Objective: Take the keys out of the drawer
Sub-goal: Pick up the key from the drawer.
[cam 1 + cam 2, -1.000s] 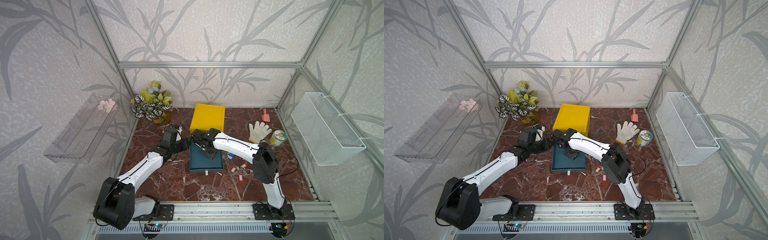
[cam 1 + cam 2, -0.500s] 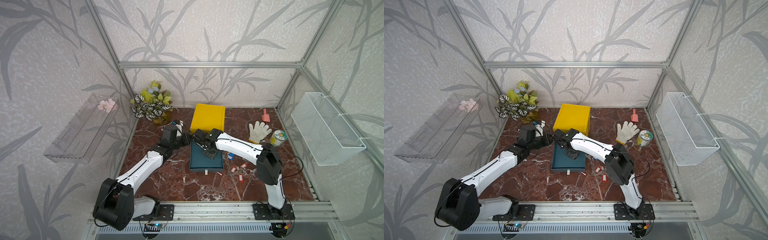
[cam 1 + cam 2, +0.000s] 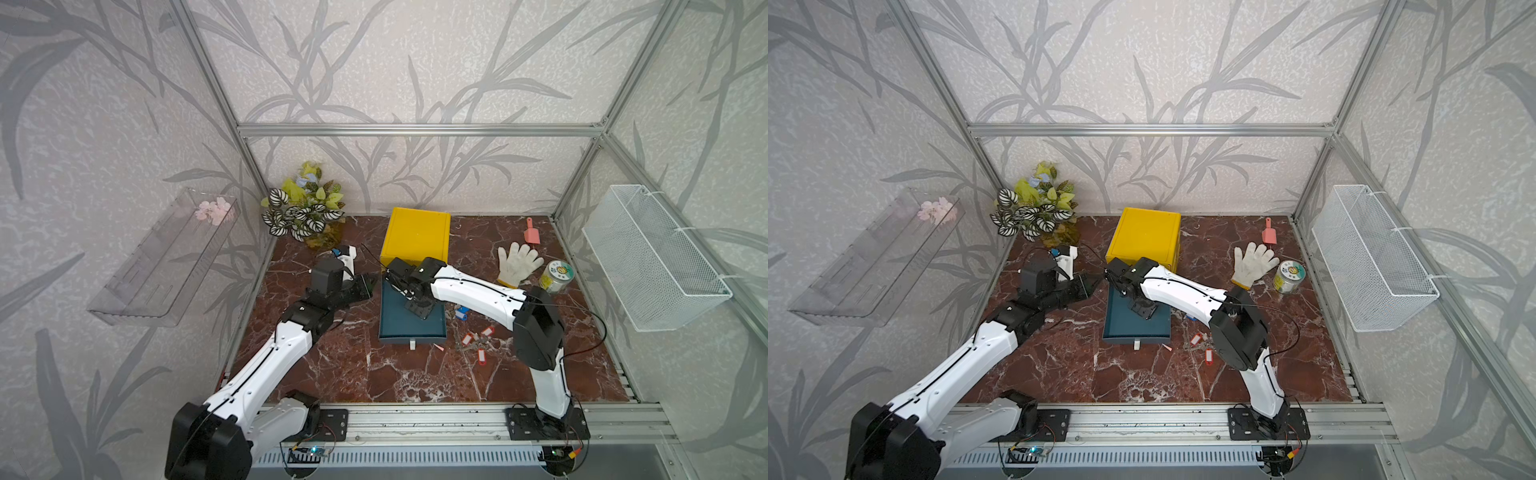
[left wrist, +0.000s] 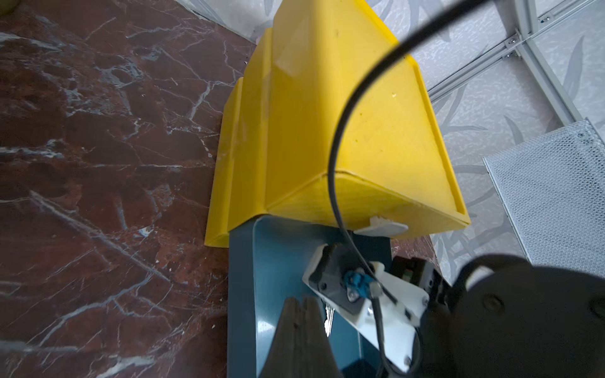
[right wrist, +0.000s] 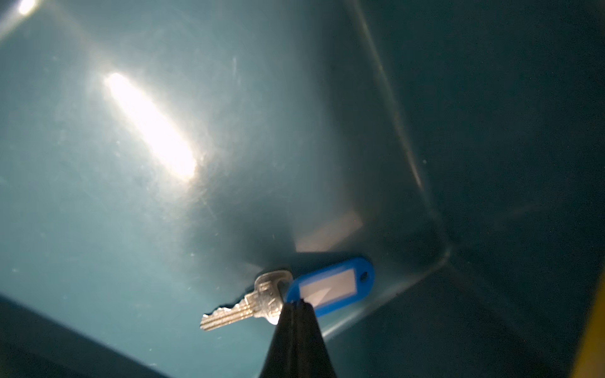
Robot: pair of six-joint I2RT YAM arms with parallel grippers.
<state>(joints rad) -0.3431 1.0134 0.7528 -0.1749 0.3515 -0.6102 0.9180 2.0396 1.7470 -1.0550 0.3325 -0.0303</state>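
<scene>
Drawer (image 3: 399, 332) is pulled out of the yellow box (image 3: 415, 232) toward 6 o'clock. Right gripper (image 3: 419, 309) is down inside the drawer, near its middle. In the wrist view its jaws are pressed together (image 5: 296, 309) and pinch the blue-tag key (image 5: 329, 288) where key and tag join. The key is inside the drawer, close to an inner corner, and looks slightly off the floor.

Left gripper (image 3: 366, 286) has its jaws pressed tight together, nothing in them. It sits at 9 o'clock of the drawer's rear end, tips just at the drawer wall (image 4: 302, 301).

Red-tag keys (image 3: 478, 340) lie out on the table (image 3: 332, 365) at 4 o'clock of the drawer, near it. A second blue key (image 3: 460, 313) lies at 3 o'clock, just beside the drawer.

Glove (image 3: 517, 262), scoop (image 3: 531, 235) and tin (image 3: 557, 274) are at 2 o'clock, well apart from the drawer.
</scene>
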